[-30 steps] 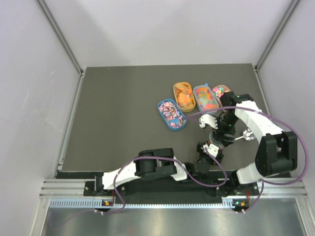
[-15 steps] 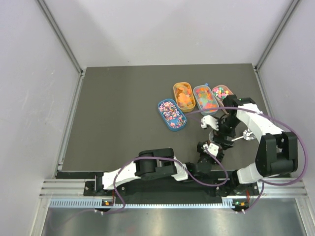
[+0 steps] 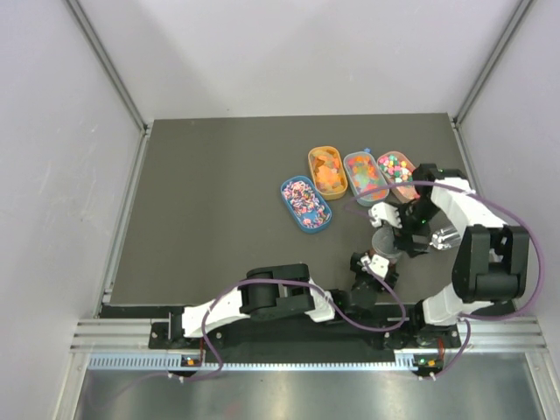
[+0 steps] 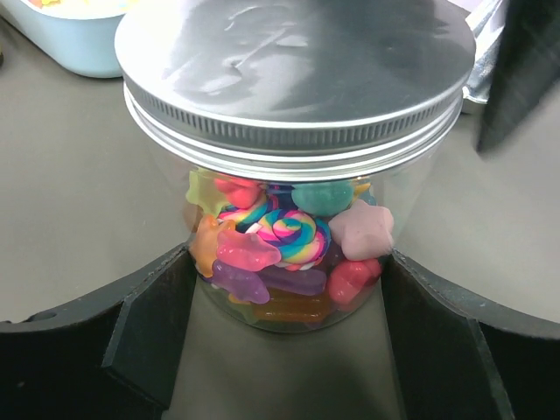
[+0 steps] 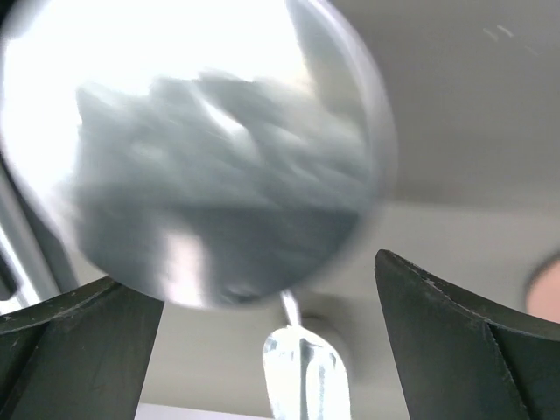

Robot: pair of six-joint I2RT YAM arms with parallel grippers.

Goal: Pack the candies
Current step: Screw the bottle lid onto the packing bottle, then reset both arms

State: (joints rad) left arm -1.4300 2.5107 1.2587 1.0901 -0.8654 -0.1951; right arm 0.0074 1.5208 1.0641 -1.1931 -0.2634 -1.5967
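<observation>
A clear jar (image 4: 289,227) with a silver screw lid (image 4: 293,61) holds candies (image 4: 284,249): a rainbow swirl, gummies and star shapes. My left gripper (image 4: 291,262) is shut on the jar, its black fingers (image 4: 157,324) pressed against both sides low down. From above, the jar (image 3: 386,241) stands just beyond the left gripper (image 3: 374,261). My right gripper (image 5: 267,289) is open, hanging over the blurred lid (image 5: 192,149) without touching it. From above, the right gripper (image 3: 394,227) sits at the jar's far right edge. More candies (image 3: 305,203) fill the oval trays.
Four oval trays stand in a row behind the jar: blue (image 3: 294,184), orange (image 3: 311,157), grey (image 3: 348,159) and pink (image 3: 383,156). A metal scoop (image 3: 444,234) lies right of the jar, also visible below the right gripper as the scoop (image 5: 302,376).
The right gripper has opened, let go of the lid and drawn back to the right. The jar and the left gripper have stayed put.
</observation>
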